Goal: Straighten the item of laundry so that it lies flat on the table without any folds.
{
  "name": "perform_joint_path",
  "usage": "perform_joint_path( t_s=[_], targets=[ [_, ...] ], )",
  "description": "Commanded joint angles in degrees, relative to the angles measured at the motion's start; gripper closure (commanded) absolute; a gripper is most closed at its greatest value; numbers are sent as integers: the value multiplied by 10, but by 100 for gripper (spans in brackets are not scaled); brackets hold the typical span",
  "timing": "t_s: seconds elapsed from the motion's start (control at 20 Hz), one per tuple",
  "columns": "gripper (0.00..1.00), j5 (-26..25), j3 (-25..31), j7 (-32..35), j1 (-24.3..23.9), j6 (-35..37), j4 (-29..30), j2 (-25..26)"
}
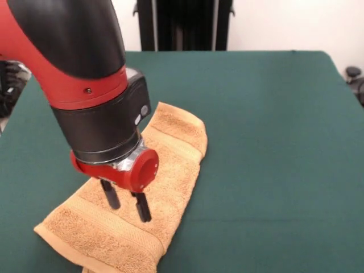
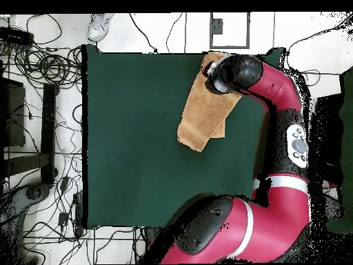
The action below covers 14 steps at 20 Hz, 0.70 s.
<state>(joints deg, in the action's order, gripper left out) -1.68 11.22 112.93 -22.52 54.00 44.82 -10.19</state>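
Towel (image 1: 148,193): a tan-orange terry hand towel, folded over into a long strip, lies on the green table (image 1: 267,142) toward seven o'clock in the front view, one end running off the near edge. Gripper (image 1: 126,206) hangs just above the strip's near end, its two black fingers parted and holding nothing. Closing here risks pinching both layers together, so a pull would drag the fold along instead of opening it.
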Motion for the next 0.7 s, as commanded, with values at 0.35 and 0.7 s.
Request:
perform_joint_path(
  t_s=[0.35, 0.7],
  targets=[
    [0, -115, 130, -463, -30, 73, 57, 24],
    [0, -107, 207, -591, -81, 77, 91, 34]
  ],
)
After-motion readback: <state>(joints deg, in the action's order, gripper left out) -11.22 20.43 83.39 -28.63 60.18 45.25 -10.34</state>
